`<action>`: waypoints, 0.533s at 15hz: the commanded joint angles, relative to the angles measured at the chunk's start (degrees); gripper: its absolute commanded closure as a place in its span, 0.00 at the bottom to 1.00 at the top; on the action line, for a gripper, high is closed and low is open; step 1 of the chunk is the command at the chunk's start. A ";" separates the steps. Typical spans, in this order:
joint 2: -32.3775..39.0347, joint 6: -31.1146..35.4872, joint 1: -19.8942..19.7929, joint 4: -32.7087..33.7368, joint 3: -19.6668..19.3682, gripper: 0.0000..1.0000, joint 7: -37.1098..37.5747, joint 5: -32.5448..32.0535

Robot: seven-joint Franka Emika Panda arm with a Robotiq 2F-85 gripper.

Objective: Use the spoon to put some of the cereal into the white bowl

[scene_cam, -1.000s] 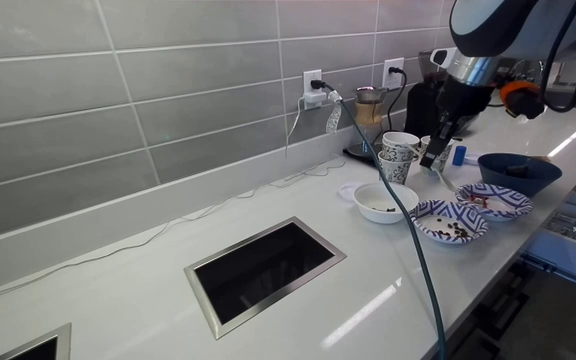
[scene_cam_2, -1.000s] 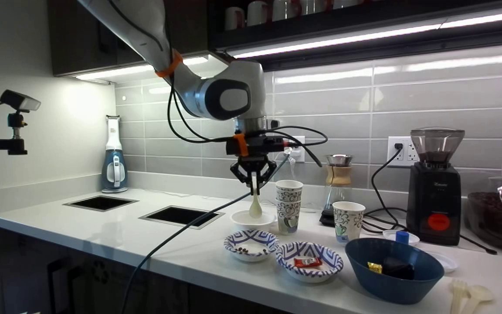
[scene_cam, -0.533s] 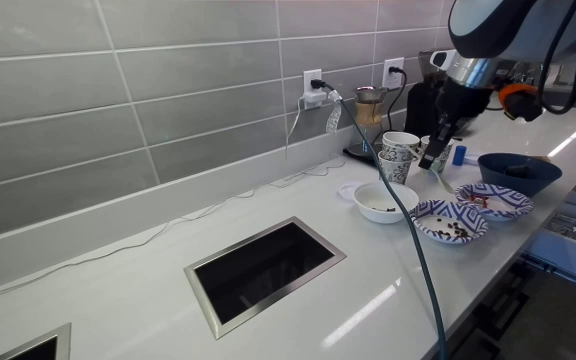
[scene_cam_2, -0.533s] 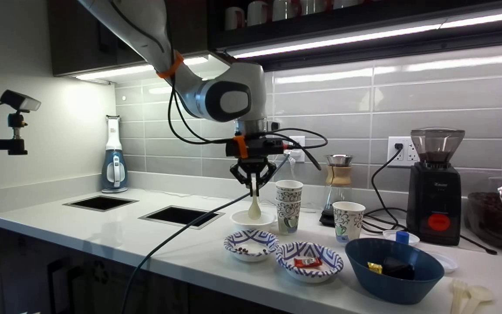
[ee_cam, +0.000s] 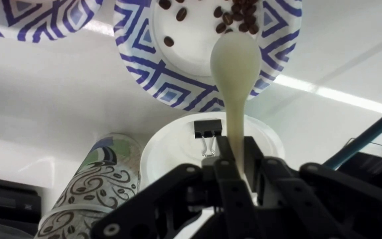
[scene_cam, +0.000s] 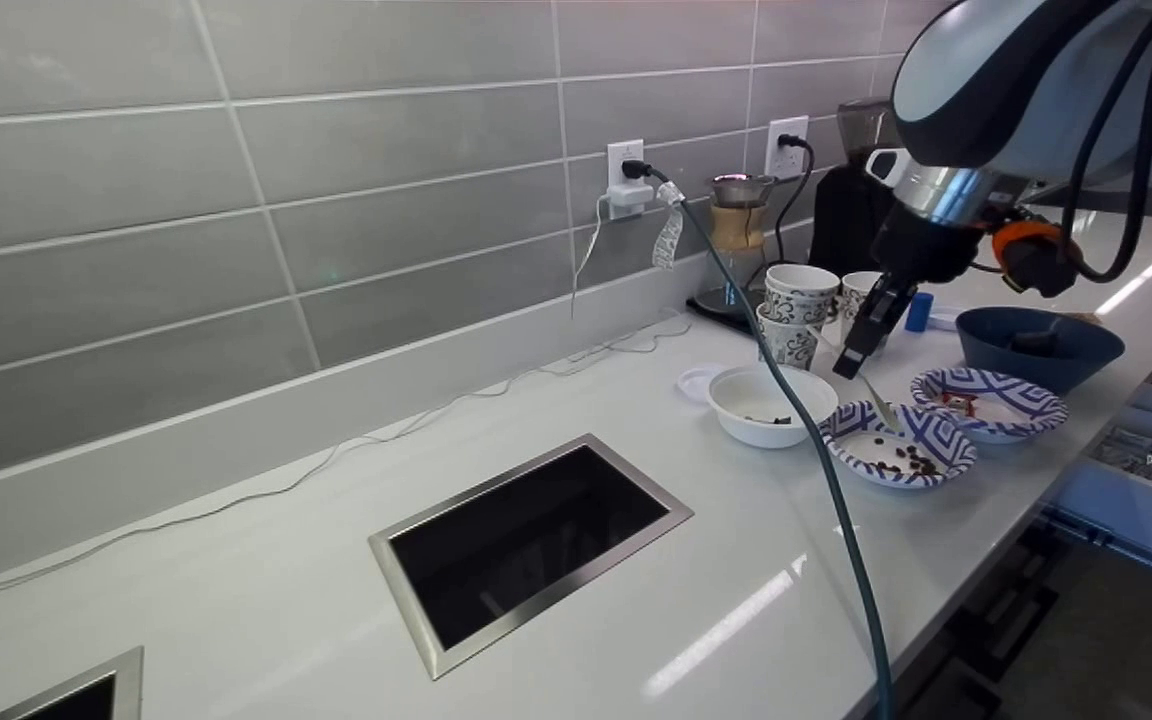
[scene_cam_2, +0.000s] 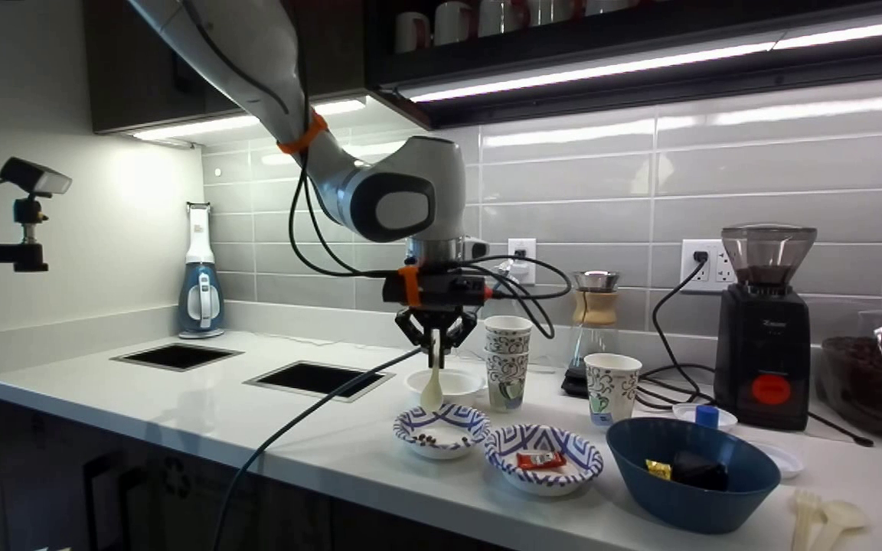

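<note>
Cream spoon (ee_cam: 235, 66): long axis aslant, the handle end high and far, the rounded end low, pointing down and near; in an exterior view we see that end over the far rim of the patterned bean bowl (scene_cam_2: 441, 452). Whether they touch, we cannot tell.
Tool (ee_cam: 238, 149): clamped on the spoon's handle from both sides.
White bowl (scene_cam: 748, 430): just beyond the bean bowl, on its far side; inside it we find one black binder clip (ee_cam: 207, 128).
Lettering: marks on the coffee grinder (scene_cam_2: 762, 352) and the red wrapper (scene_cam_2: 540, 460), too small for us to read.
Bowls: we count four: the white one, the bean bowl, a second patterned bowl (scene_cam_2: 510, 444) to its right with the wrapper inside, and a dark blue bowl (scene_cam_2: 678, 497) farthest right.
Brown beans (ee_cam: 249, 20): more than ten, too heaped for a full count.
Cups: one single cup (scene_cam_2: 612, 390) and, to its left, a cup stack (scene_cam_2: 507, 383) of at least two.
Near right: one fork (scene_cam_2: 804, 522), one loose spoon (scene_cam_2: 843, 516).
</note>
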 commanded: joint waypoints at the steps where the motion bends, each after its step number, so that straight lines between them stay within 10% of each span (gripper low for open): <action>1: 0.54 4.97 0.10 -2.86 0.28 0.97 1.55 2.97; 8: 3.29 16.18 -0.72 -5.29 1.83 0.97 5.84 6.63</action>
